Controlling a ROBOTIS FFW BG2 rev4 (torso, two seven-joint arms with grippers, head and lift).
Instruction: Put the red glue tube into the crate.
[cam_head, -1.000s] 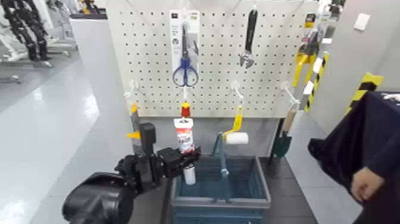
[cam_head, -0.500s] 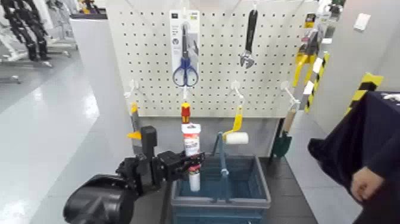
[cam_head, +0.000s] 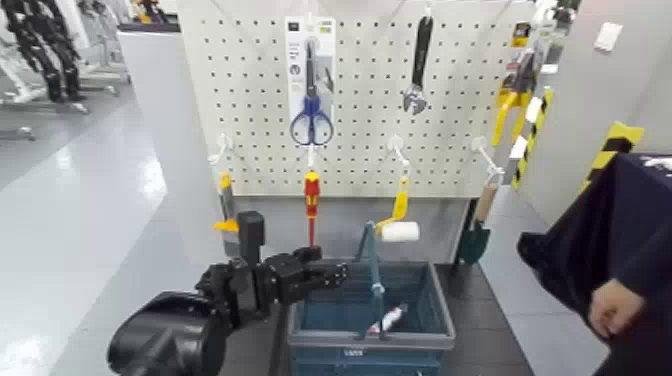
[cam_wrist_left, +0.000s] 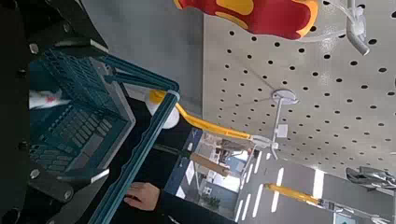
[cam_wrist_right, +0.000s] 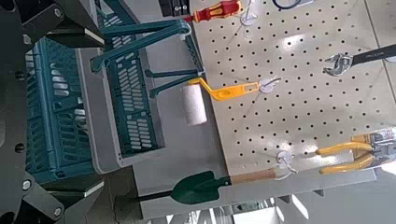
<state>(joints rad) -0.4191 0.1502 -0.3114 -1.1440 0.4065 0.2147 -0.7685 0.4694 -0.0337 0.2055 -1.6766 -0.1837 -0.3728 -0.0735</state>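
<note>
The red glue tube lies tilted on the floor of the crate, right of the handle, cap toward the front. It also shows in the left wrist view. The crate is blue-grey with slatted sides and a blue hoop handle, and stands below the pegboard. My left gripper is open and empty, over the crate's left rim. My right gripper is open and empty beside the crate; it is out of the head view.
A red-and-yellow screwdriver hangs on the pegboard just above my left gripper. A paint roller, scissors, a wrench and a trowel hang there too. A person's hand is at the right.
My left gripper held the glue tube upright over the crate; it has opened, and the tube has dropped and now lies in the crate.
</note>
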